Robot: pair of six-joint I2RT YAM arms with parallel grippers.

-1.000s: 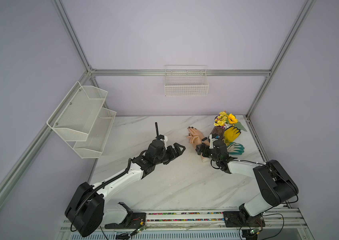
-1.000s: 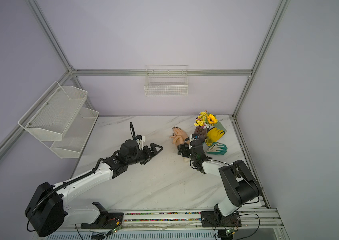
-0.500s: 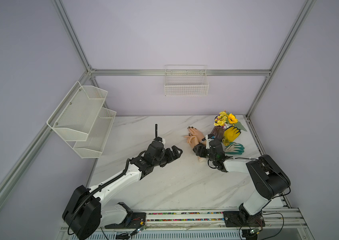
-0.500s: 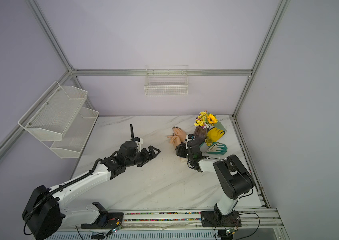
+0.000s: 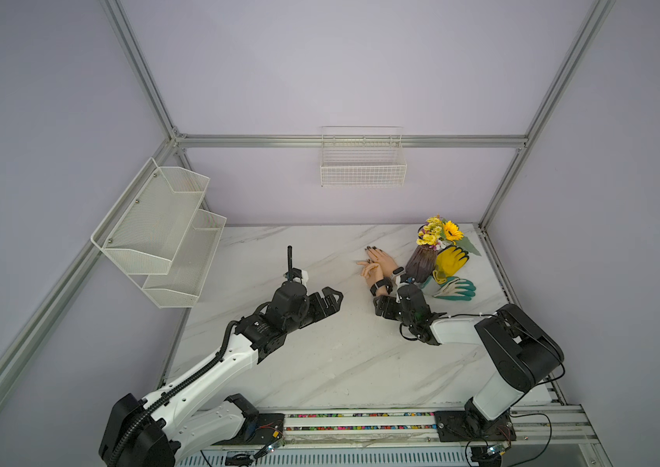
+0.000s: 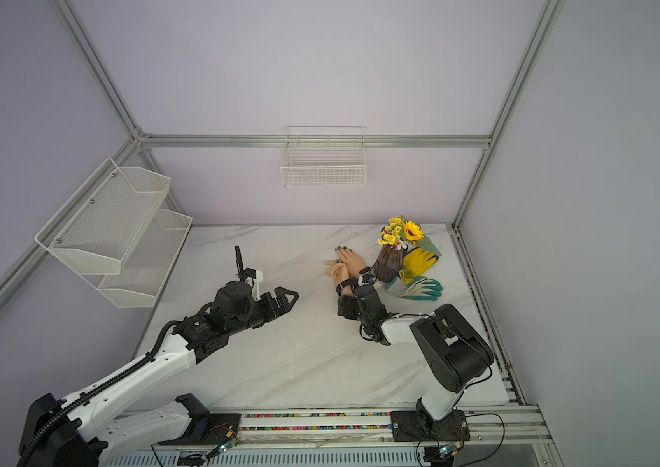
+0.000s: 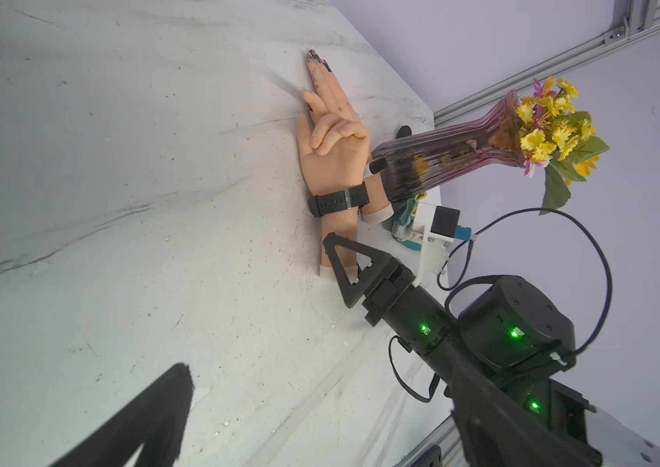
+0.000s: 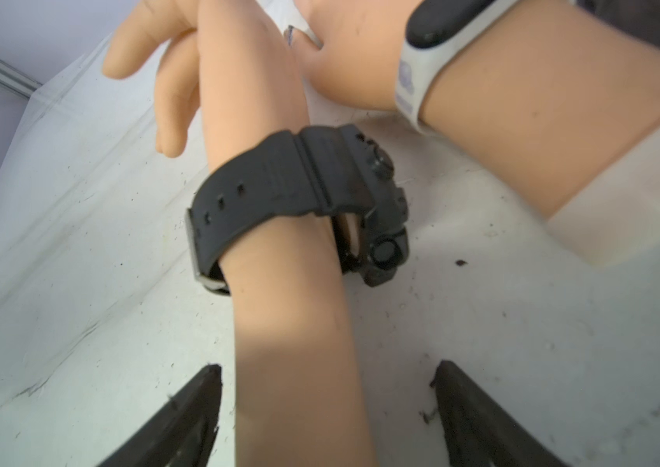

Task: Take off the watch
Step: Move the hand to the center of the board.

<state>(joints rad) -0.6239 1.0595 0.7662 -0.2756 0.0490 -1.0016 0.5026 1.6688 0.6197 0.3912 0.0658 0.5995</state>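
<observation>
- In both top views, the black watch (image 5: 380, 286) (image 6: 345, 285) is seen strapped on the wrist of a mannequin hand (image 5: 372, 274). It lies on the marble table (image 5: 320, 364), at about 2 o'clock from the table's middle.
- The right gripper (image 5: 388, 301) is placed just beside the watch at 5 o'clock. The left gripper (image 5: 330, 301) is held well apart at 9 o'clock, its jaws spread and nothing between them.
- A vase (image 5: 421, 263) is found at 2 o'clock of the watch and gloves (image 5: 455, 289) at 3 o'clock.
- In the left wrist view, the watch band is shown buckled round the wrist. One finger of the right gripper is seen against the arm below it.
- In the right wrist view, the forearm (image 8: 292, 323) is straddled by the right gripper's parted jaws. Nothing is gripped, and the watch sits further along the arm. A white band (image 8: 417, 68) is worn on a second wrist beside it.
</observation>
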